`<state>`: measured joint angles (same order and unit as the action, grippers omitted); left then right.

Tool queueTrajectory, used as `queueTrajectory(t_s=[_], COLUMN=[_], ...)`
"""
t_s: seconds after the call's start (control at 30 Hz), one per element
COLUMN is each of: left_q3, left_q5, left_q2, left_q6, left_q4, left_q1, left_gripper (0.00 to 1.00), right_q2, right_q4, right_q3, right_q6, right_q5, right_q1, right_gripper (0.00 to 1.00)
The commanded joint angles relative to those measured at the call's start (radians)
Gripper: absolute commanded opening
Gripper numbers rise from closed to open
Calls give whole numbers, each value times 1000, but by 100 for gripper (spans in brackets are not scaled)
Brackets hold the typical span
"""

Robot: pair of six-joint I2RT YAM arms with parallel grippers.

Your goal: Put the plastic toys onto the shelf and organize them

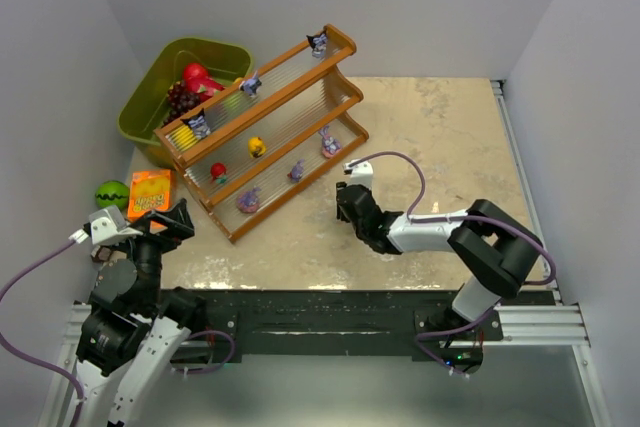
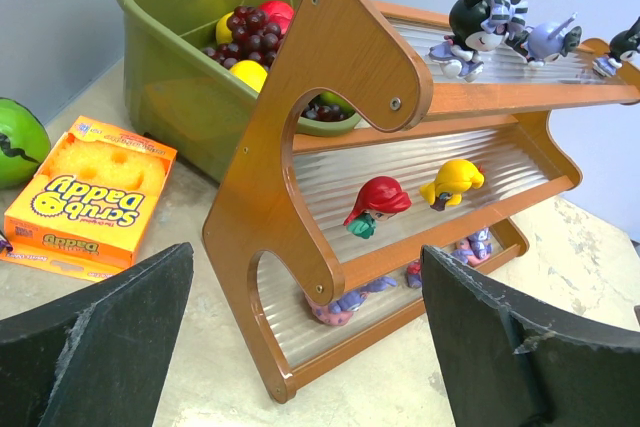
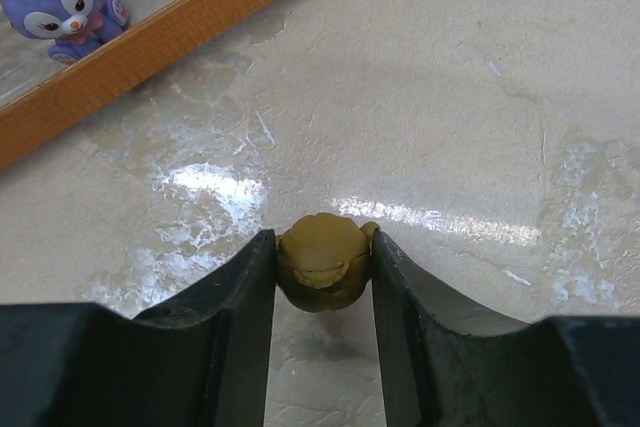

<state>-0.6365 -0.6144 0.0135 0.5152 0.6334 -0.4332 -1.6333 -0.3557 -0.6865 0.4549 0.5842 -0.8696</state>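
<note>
**Right gripper [image 3: 323,239] clamped on olive toy [image 3: 322,269]**
Location: mid-table [image 1: 450,147], near shelf [image 3: 150,42] front rail. Left gripper [image 2: 305,252] jaws wide.

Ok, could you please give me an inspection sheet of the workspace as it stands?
Surface: beige marbled tabletop, glossy glare.
Job's things: orange-brown wooden three-tier shelf with clear ribbed tiers holds small plastic figurines; olive round plastic toy on the tabletop.
Clutter: olive-green plastic bin, green striped ball, orange sponge box.
Grippers: left gripper open, empty; right gripper shut on the olive toy.
Cables: purple cables loop off both wrists.
Surroundings: plain pale walls; nothing else seen.
</note>
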Motion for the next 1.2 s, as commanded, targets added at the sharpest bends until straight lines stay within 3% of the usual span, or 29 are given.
queueTrajectory(t_s=[0.0, 0.13, 0.37, 0.83, 1.17], left_q3=[3, 1, 3, 3, 3], left_q5=[-13, -13, -13, -19, -18], left_q2=[-58, -61, -67, -70, -70], left_q6=[14, 14, 14, 19, 16], left_q4=[-28, -29, -29, -26, -26], left_q1=[4, 4, 4, 5, 4], left_gripper=[100, 100, 100, 100, 100], right_q2=[47, 110, 156, -52, -184], right_q4=[10, 89, 250, 265, 250], right_q3=[-44, -96, -346, -715, -824], right_q6=[-1, -13, -73, -205, -216], right_q5=[16, 2, -64, -185, -213], right_q1=[1, 3, 10, 50, 58], right_gripper=[15, 5, 4, 5, 5])
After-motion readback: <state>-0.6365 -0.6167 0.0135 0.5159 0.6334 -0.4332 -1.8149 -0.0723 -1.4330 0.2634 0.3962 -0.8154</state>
